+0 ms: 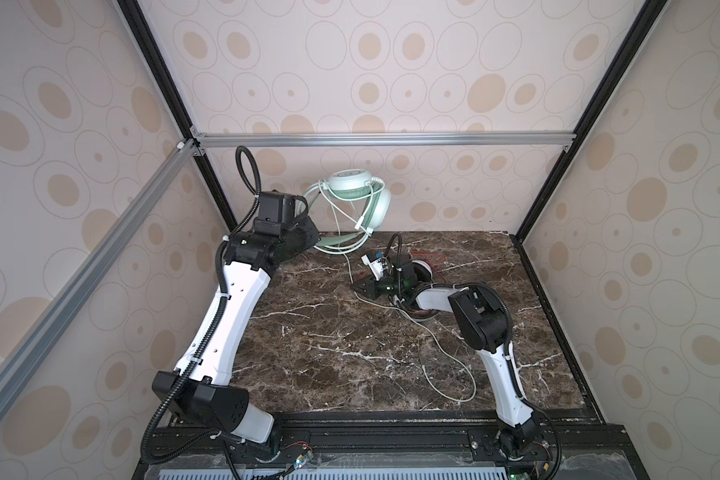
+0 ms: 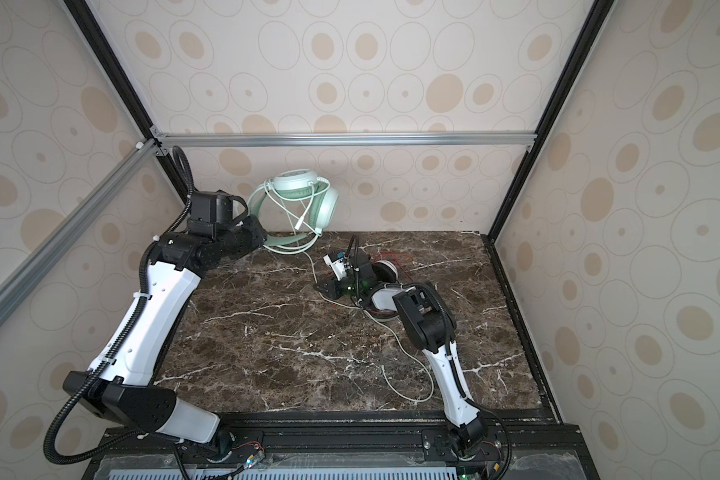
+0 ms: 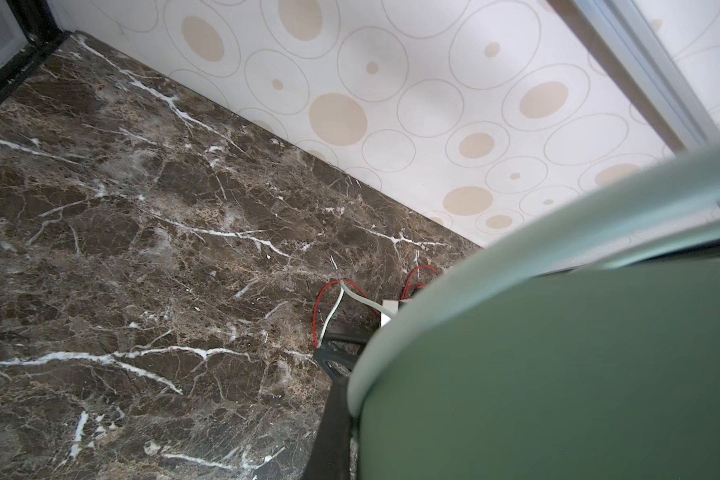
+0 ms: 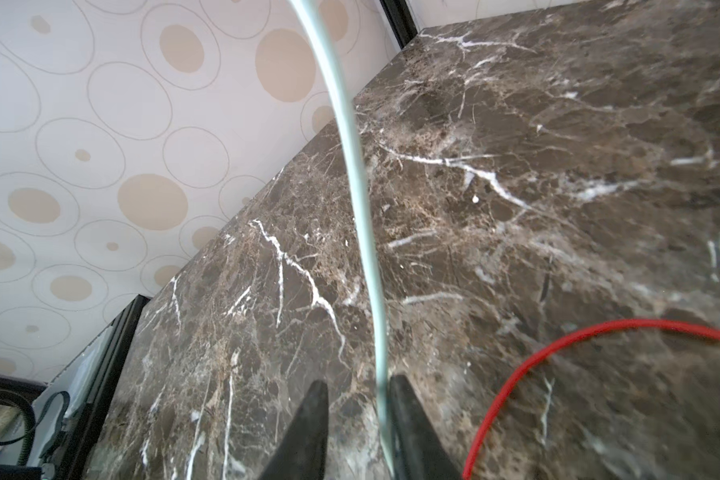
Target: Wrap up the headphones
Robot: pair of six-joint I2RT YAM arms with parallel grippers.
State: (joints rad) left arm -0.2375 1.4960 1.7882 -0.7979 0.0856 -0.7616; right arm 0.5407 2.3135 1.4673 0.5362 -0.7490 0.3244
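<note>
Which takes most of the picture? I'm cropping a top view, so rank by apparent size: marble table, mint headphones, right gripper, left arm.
Largest to smallest in a top view:
1. marble table
2. left arm, though its nearness to the camera inflates it
3. mint headphones
4. right gripper, clearly smallest

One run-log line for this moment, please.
left gripper: shut on green headphones, held up | right gripper: open, jaws either side of green cable | white headphones: on table

Marble tabletop; green cable, red cable
</note>
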